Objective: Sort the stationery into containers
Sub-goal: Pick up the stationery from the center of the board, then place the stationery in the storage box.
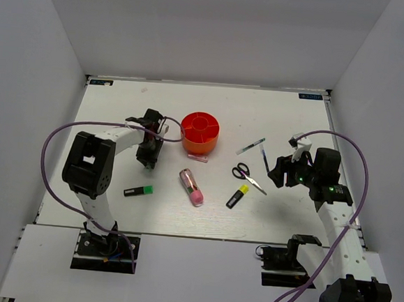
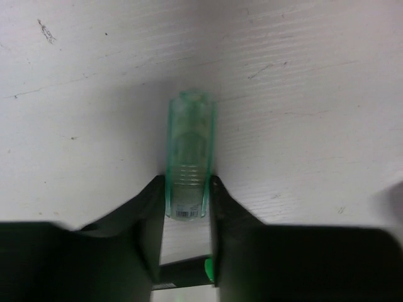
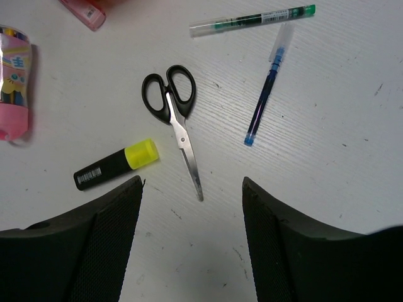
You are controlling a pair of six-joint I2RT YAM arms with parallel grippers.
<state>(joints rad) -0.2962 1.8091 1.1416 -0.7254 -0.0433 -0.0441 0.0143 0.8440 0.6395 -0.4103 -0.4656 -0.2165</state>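
The orange-red organiser (image 1: 199, 132) stands at the table's middle back. My left gripper (image 1: 148, 155) is to its left, shut on a clear green-tinted tube (image 2: 187, 157) held just above the table, as the left wrist view (image 2: 187, 184) shows. The green marker (image 1: 138, 191) lies nearer, also visible under the fingers (image 2: 189, 272). My right gripper (image 1: 279, 172) is open and empty above the table (image 3: 192, 189). To its left lie the black-handled scissors (image 3: 173, 110), the yellow highlighter (image 3: 116, 165) and the thin clear pen (image 3: 252, 20). The pink-capped clear tube of crayons lies at the centre.
A blue pen (image 3: 266, 94) lies right of the scissors. A small pink item (image 1: 196, 157) lies just in front of the organiser. White walls close in the table on three sides.
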